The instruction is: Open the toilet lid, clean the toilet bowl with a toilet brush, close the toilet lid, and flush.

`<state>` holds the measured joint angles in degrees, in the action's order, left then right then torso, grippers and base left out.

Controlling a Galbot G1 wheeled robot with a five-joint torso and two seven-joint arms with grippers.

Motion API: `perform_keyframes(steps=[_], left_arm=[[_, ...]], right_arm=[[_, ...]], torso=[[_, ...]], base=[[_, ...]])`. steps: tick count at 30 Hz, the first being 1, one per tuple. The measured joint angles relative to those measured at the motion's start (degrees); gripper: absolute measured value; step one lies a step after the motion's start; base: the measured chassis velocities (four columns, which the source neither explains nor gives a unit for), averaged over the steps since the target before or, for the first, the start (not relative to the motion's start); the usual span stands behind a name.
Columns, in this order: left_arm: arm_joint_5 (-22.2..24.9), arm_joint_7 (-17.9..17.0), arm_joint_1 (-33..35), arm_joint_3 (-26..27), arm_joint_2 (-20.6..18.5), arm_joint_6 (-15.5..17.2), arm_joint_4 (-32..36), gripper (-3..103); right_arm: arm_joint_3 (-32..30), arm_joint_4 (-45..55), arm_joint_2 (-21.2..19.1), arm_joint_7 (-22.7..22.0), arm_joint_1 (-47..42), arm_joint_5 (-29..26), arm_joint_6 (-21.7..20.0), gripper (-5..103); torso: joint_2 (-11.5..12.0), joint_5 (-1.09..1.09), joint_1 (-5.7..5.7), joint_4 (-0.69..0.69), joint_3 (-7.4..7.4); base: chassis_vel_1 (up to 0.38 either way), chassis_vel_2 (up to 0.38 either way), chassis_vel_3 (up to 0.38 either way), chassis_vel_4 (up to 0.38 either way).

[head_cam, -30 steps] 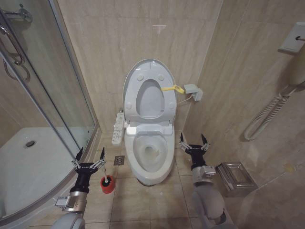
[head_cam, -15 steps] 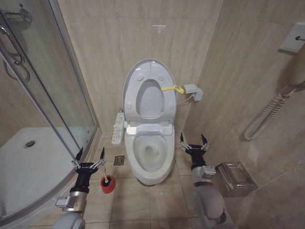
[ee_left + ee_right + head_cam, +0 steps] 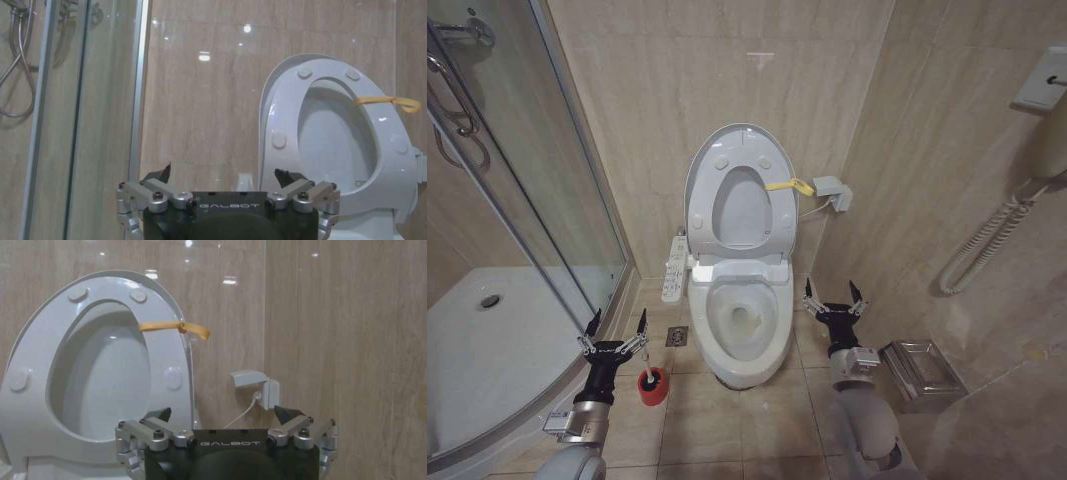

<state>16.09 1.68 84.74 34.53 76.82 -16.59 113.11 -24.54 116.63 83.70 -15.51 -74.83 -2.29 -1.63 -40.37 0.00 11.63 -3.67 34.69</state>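
Observation:
The toilet lid (image 3: 740,205) stands raised against the back wall, with the ring seat up against it and a yellow strap (image 3: 789,186) on its right edge. Below it the white toilet bowl (image 3: 745,320) lies uncovered. The toilet brush (image 3: 653,385) stands in its red holder cup on the floor left of the bowl. My left gripper (image 3: 614,330) hangs open just left of the brush, above it. Right of the bowl my right gripper (image 3: 831,296) is open and holds nothing. The wrist views show the left gripper (image 3: 223,172) and the right gripper (image 3: 222,411) facing the raised lid (image 3: 333,135) (image 3: 100,375).
A glass shower enclosure (image 3: 557,200) and its white tray (image 3: 487,350) close off the left side. A floor drain (image 3: 677,336) and a white control panel (image 3: 674,270) sit left of the toilet. A metal box (image 3: 922,372) is mounted on the wall at right, under a coiled hose (image 3: 987,240).

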Motion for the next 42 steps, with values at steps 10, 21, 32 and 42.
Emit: perform_keyframes(steps=[10,21,32,42], left_arm=[[0.0,0.0,0.0,0.0,0.0,0.0,0.0,100],[0.0,0.0,0.0,0.0,0.0,0.0,0.0,100],[0.0,0.0,0.0,0.0,0.0,0.0,0.0,100],[0.0,0.0,0.0,0.0,0.0,0.0,0.0,100]], right_arm=[[0.0,0.0,0.0,0.0,0.0,0.0,0.0,100],[0.0,0.0,0.0,0.0,0.0,0.0,0.0,100],[0.0,0.0,0.0,0.0,0.0,0.0,0.0,100],[0.0,0.0,0.0,0.0,0.0,0.0,0.0,100]], torso=[[0.0,0.00,0.00,0.00,0.00],[0.0,0.00,0.00,0.00,0.00],[0.0,0.00,-0.01,0.00,0.00],[0.0,-0.01,0.04,0.00,0.02]], base=[[0.000,0.000,0.000,0.000],[0.000,0.000,0.000,0.000],[0.000,0.000,0.000,0.000],[-0.065,0.075,0.071,-0.072]])
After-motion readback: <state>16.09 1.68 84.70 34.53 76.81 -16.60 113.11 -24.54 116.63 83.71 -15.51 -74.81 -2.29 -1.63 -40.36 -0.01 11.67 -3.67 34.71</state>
